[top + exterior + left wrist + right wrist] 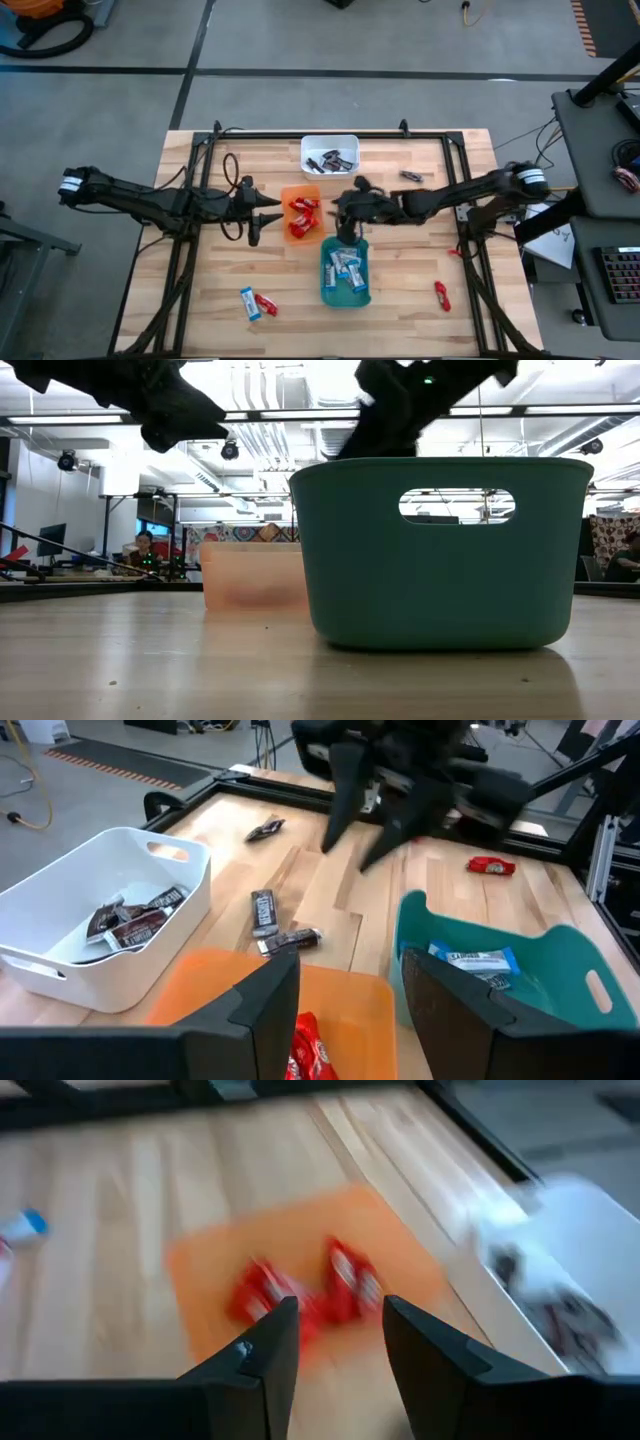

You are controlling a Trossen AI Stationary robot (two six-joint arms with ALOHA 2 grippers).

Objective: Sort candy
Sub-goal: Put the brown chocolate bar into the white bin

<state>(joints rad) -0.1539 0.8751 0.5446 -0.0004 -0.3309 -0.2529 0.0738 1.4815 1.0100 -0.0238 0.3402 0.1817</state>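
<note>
**Right hand over the teal tray, loose candy split to either side**

We see the right hand (348, 232) hanging above the far rim of the teal plastic tray (327, 290), fingers parted and nothing between them in its own wrist view. The left hand (254, 236) hovers just beside the orange plastic tray (290, 193), on its outer side, its fingers also spread and empty.

Sorted candy lies in all three trays: red-wrapped pieces (303, 213) in the orange one, blue-and-white pieces (348, 270) in the teal one, dark brown pieces (333, 159) in the white plastic tray (330, 140) at the far side.

What matters for the coming move is the loose candy on the wooden bench (200, 300). A blue-and-white piece (248, 302) and a red piece (265, 304) lie touching, near the front edge on the left arm's side; we judge the left hand nearer. A single red piece (441, 295), its long axis running roughly front to back, lies on the right side, near the front, well apart from the teal tray. A dark piece (410, 176) lies on the far right, beyond the right arm. Those two fall to the right hand.
</note>
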